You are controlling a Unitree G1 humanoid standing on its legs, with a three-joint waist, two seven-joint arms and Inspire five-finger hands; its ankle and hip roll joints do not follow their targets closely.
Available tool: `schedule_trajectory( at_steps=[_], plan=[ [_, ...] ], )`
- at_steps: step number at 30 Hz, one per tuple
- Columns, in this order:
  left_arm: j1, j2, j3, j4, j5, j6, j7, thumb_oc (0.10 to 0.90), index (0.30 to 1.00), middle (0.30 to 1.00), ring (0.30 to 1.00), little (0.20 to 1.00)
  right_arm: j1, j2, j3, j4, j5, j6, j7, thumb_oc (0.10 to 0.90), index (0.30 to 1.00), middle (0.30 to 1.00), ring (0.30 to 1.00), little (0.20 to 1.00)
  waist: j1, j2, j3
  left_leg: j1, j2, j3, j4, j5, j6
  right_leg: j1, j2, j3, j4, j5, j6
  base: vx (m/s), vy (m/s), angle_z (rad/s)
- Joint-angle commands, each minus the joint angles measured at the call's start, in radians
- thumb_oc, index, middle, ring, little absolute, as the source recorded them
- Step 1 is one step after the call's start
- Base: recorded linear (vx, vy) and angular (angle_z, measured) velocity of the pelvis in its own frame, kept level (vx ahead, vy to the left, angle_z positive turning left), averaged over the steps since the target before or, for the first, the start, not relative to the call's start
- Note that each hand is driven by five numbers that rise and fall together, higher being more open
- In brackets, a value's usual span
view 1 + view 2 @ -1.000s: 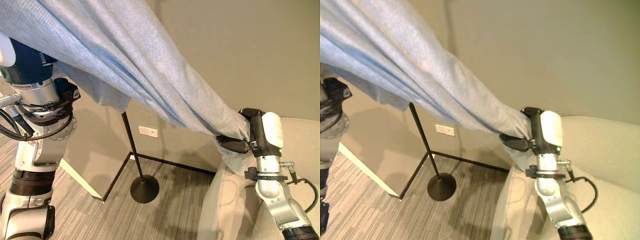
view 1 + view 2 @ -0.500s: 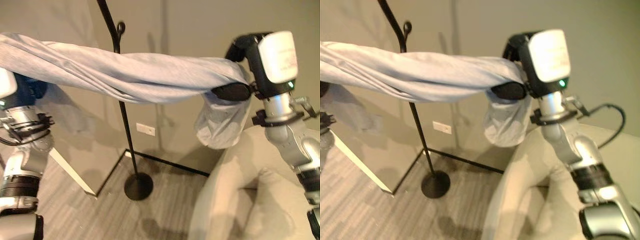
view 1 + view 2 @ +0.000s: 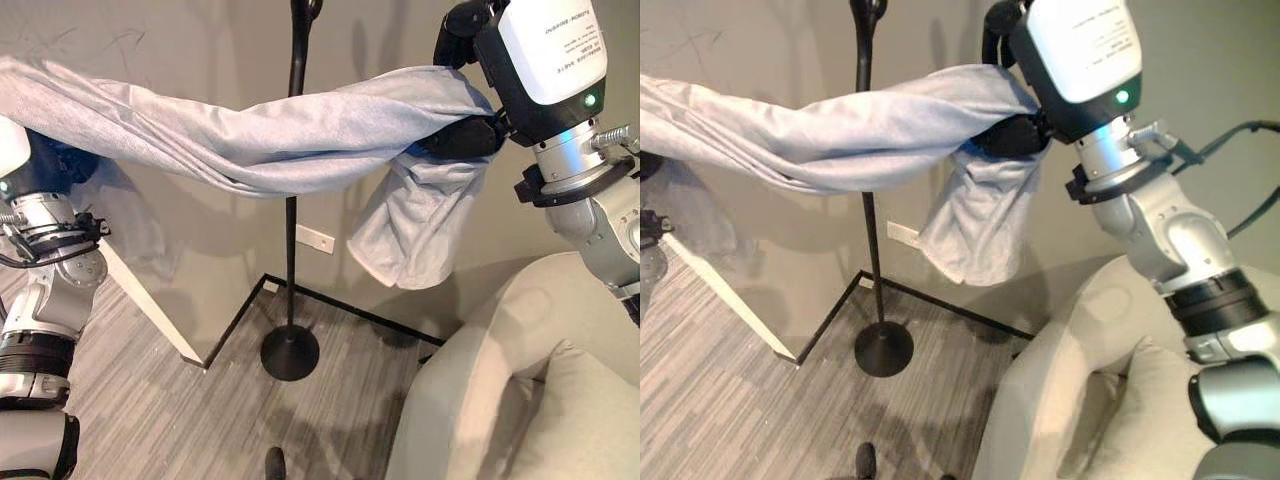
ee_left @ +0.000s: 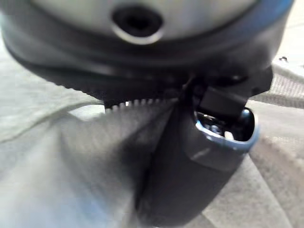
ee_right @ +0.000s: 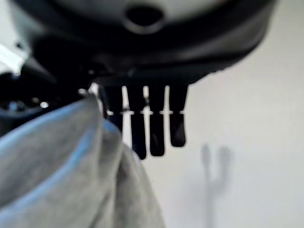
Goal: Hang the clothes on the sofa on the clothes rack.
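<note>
Left eye view: light grey-blue garment (image 3: 290, 135) stretched across the upper frame in front of the black clothes rack pole (image 3: 292, 250), right robot hand (image 3: 470, 130) clamped on its bunched end at upper right; beige sofa (image 3: 520, 400) lower right. Left wrist view: left robot hand (image 4: 190, 180), thumb pinning the cloth. Right wrist view: fingers (image 5: 152, 128) straight beside the fabric.

Grey striped carpet (image 3: 150, 400), beige wall (image 3: 200, 40) — white outlet plate (image 3: 314, 239), black floor trim (image 3: 350, 310)
</note>
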Motion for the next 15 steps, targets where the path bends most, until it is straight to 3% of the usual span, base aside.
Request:
schedule_trajectory(
  at_steps=[1,6,15],
  plan=[
    [-0.073,0.061,0.079,-0.031,-0.033,-0.016,0.039,0.4,0.3,0.3,0.3,0.3,-0.019,-0.048,-0.106,0.094,0.048,0.111,-0.069,0.4,0.3,0.3,0.3,0.3,0.031,0.027,-0.204,0.013,0.044,-0.015,0.009,-0.096,-0.062,0.024,0.069,-0.023,0.07,-0.097,0.001,0.1,0.056,-0.16],
    [-0.088,0.038,0.081,-0.039,-0.051,-0.013,0.04,0.4,0.3,0.3,0.3,0.3,0.006,-0.09,-0.145,0.147,0.051,0.133,-0.084,0.4,0.3,0.3,0.3,0.3,0.02,0.029,-0.218,0.029,0.038,-0.001,0.002,-0.109,-0.055,0.023,0.061,-0.029,0.079,-0.092,0.013,0.06,0.022,0.01],
    [-0.133,0.028,0.034,0.017,-0.092,-0.016,0.026,0.4,0.3,0.3,0.3,0.3,-0.068,-0.116,-0.085,0.248,0.087,0.144,-0.071,0.4,0.3,0.3,0.3,0.3,0.008,0.038,-0.222,0.042,0.039,0.011,0.002,-0.121,-0.053,0.014,0.055,-0.035,0.084,-0.073,0.027,0.04,-0.003,-0.11]
  ],
)
